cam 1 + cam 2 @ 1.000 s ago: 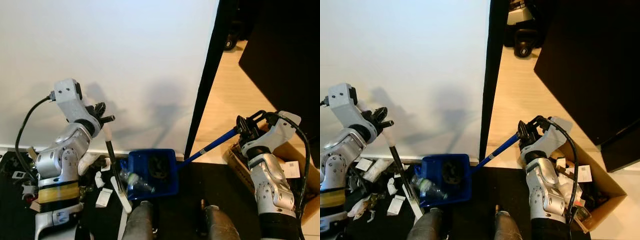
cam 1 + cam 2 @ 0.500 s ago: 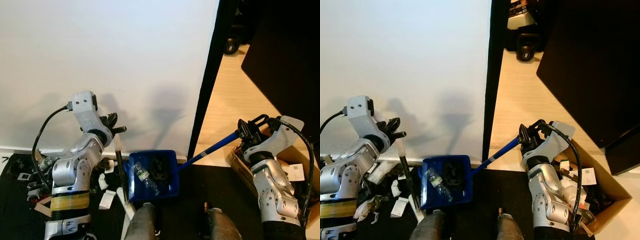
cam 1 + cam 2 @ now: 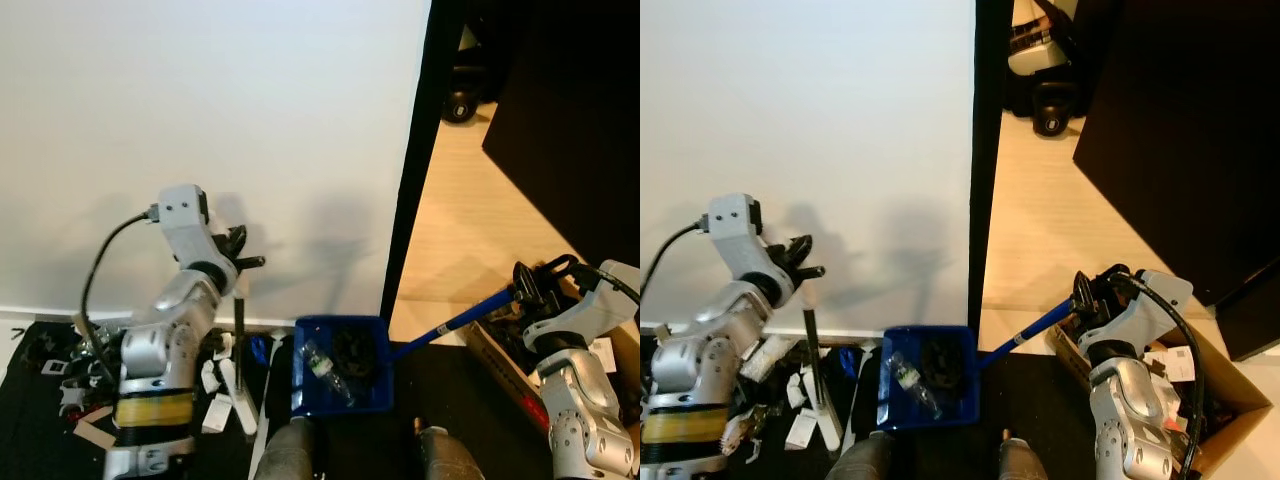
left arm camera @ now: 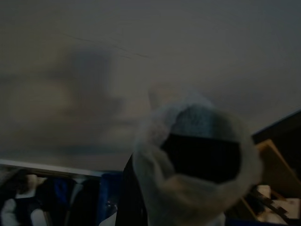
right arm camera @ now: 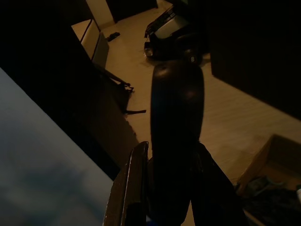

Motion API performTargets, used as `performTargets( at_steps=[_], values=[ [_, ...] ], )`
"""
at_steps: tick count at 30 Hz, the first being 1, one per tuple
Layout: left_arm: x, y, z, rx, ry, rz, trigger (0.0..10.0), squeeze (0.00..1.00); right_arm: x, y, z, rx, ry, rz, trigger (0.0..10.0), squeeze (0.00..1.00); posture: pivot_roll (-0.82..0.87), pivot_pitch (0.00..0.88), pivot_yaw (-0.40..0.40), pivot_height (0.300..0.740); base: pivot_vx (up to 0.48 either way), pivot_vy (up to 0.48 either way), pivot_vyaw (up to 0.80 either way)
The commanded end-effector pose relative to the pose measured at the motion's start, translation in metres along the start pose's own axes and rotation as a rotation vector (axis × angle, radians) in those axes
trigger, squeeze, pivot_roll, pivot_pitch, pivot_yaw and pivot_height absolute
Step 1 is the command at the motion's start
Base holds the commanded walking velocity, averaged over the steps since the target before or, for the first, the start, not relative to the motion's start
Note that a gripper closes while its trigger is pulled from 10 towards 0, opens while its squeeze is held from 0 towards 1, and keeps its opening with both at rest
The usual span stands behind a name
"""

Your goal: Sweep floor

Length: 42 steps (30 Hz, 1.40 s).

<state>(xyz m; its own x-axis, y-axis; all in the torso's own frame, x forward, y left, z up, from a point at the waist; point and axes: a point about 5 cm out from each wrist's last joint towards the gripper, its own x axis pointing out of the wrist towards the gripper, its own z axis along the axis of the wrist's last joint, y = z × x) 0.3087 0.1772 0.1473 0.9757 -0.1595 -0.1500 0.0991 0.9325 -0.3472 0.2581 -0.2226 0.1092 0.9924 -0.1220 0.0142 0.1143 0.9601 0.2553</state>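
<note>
Dustpan [image 3: 342,365] shifted right, right tool [image 3: 527,287] gripping handle

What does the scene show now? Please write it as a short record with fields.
Left gripper: shut on broom handle, held nearly upright by the white wall
Right gripper: shut on the dustpan's blue handle
Dustpan: blue, on the dark mat
Inside dustpan: clear plastic bottle, dark debris
Floor at left: white scraps
Far right: cardboard box
</note>
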Motion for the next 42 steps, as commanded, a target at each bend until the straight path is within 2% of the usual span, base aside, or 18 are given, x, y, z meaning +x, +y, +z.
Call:
performTargets(
  at_steps=[1, 6, 7, 8, 9, 10, 16, 21, 28, 33, 42],
  values=[
    [-0.001, 0.001, -0.012, -0.032, 0.018, -0.005, 10.0, 0.00, 0.008, 0.008, 0.021, -0.014, -0.103, 0.033, 10.0, 0.00, 0.01, 0.062, 0.074, 0.740, 0.000, 0.000, 0.00],
    [-0.001, -0.007, -0.021, -0.035, 0.070, -0.070, 10.0, 0.00, 0.016, 0.013, 0.032, -0.025, -0.132, 0.052, 10.0, 0.00, 0.00, 0.046, 0.064, 0.740, 0.000, 0.000, 0.00],
    [-0.002, -0.009, -0.022, 0.010, 0.072, -0.089, 10.0, 0.00, 0.017, 0.014, 0.034, -0.030, -0.139, 0.056, 10.0, 0.00, 0.00, 0.041, 0.061, 0.740, 0.000, 0.000, 0.00],
    [-0.002, -0.009, -0.022, 0.010, 0.072, -0.089, 10.0, 0.00, 0.017, 0.014, 0.034, -0.030, -0.139, 0.056, 10.0, 0.00, 0.00, 0.041, 0.061, 0.740, 0.000, 0.000, 0.00],
    [-0.003, -0.012, -0.023, 0.112, 0.061, -0.115, 10.0, 0.00, 0.018, 0.018, 0.036, -0.031, -0.139, 0.082, 10.0, 0.00, 0.00, 0.033, 0.052, 0.740, 0.000, 0.000, 0.00],
    [-0.003, -0.012, -0.023, 0.128, 0.057, -0.120, 10.0, 0.00, 0.018, 0.021, 0.036, -0.028, -0.134, 0.097, 10.0, 0.00, -0.01, 0.029, 0.045, 0.740, 0.000, 0.000, 0.00],
    [-0.005, -0.013, -0.025, 0.166, 0.048, -0.138, 10.0, 0.00, 0.018, 0.034, 0.031, -0.021, -0.110, 0.160, 10.0, 0.00, -0.01, 0.018, 0.032, 0.740, 0.000, 0.000, 0.00],
    [-0.005, -0.022, -0.025, 0.168, 0.021, -0.178, 10.0, 0.00, 0.023, 0.051, 0.025, -0.014, -0.082, 0.231, 10.0, 0.00, 0.00, 0.004, 0.019, 0.740, 0.000, 0.000, 0.00],
    [-0.001, -0.016, -0.020, 0.209, -0.010, -0.142, 10.0, 0.00, 0.028, 0.054, 0.023, 0.003, -0.077, 0.233, 10.0, 0.00, 0.01, 0.008, 0.019, 0.740, 0.000, 0.000, 0.00],
    [-0.001, -0.021, -0.022, 0.205, -0.012, -0.160, 10.0, 0.00, 0.026, 0.053, 0.019, 0.029, -0.060, 0.219, 10.0, 0.00, 0.01, 0.014, 0.027, 0.740, 0.000, 0.000, 0.00],
    [-0.002, -0.025, -0.024, 0.212, -0.013, -0.186, 10.0, 0.00, 0.026, 0.049, 0.018, 0.039, -0.064, 0.196, 10.0, 0.00, 0.01, 0.021, 0.037, 0.740, 0.000, -0.368, 0.00]
  ],
)
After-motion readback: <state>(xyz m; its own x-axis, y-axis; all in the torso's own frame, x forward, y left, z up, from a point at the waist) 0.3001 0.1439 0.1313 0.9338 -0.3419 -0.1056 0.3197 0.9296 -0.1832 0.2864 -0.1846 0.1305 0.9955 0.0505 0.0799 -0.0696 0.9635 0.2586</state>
